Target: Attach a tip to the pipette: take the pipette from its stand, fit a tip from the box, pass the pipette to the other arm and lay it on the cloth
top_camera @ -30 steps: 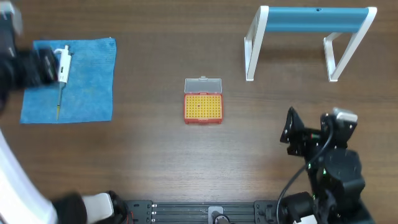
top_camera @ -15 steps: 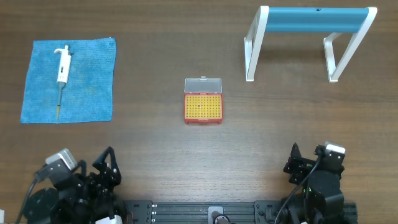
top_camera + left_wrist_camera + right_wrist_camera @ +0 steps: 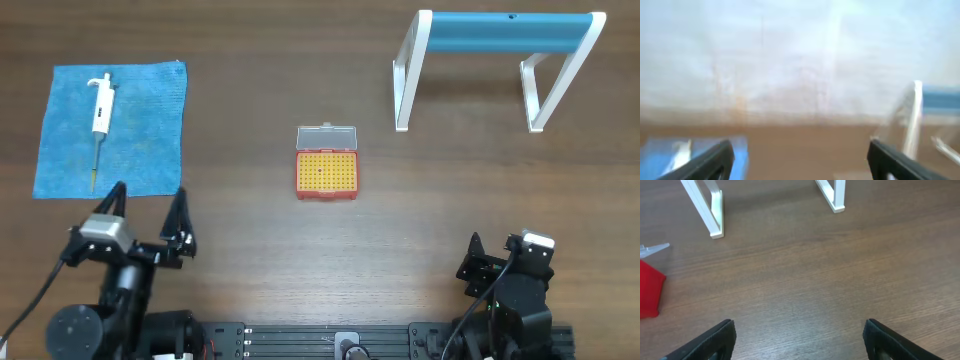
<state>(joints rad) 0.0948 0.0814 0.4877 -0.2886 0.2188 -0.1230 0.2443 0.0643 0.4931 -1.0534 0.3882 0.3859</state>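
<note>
Both arms sit folded near their bases, their grippers empty with the fingers spread apart.

The left gripper (image 3: 149, 194) is moving high above the table, and the blue cloth (image 3: 145, 150) begins just ahead of its fingertips. The pipette (image 3: 99, 108) lies on the cloth, its tip end pointing back toward the gripper. The right gripper (image 3: 800, 347) hangs over the bare table (image 3: 250, 250). Ahead and to its left, the red tip box (image 3: 326, 173) stands with its lid open, holding rows of yellow tips. Farthest ahead is the white-and-blue stand (image 3: 500, 32).

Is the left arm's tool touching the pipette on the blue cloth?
Apart. In the top view the left tool shows by the lower edge of the cloth, bare fabric separating it from the pipette.
</note>
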